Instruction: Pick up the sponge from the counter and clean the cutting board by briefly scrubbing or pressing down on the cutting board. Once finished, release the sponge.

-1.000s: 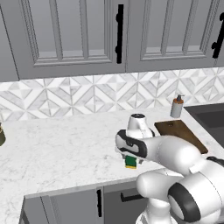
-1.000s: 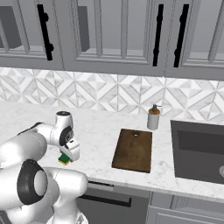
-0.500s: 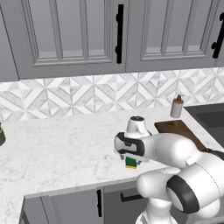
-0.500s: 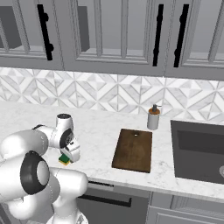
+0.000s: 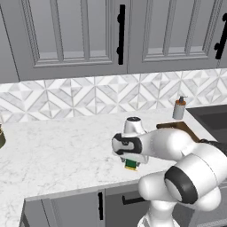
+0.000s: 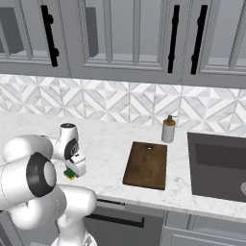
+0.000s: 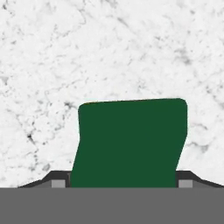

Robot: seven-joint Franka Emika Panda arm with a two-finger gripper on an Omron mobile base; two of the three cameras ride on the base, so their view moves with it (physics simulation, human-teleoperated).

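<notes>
While the hand (image 7: 124,184) sits low over the counter (image 7: 109,48), the sponge (image 7: 129,142) lies straight ahead of it between the two fingertips (image 7: 58,183), green face up at lower centre of the hand view. Its short axis seems to run across, fingertip to fingertip. The jaws flank its long sides; whether they press it yet, I cannot tell. The cutting board (image 6: 146,164) lies well apart, right of centre in the right base view.

The sponge (image 7: 131,142) (green top up) lies flat on the counter (image 5: 57,150), well left of the cutting board (image 6: 146,165).
</notes>
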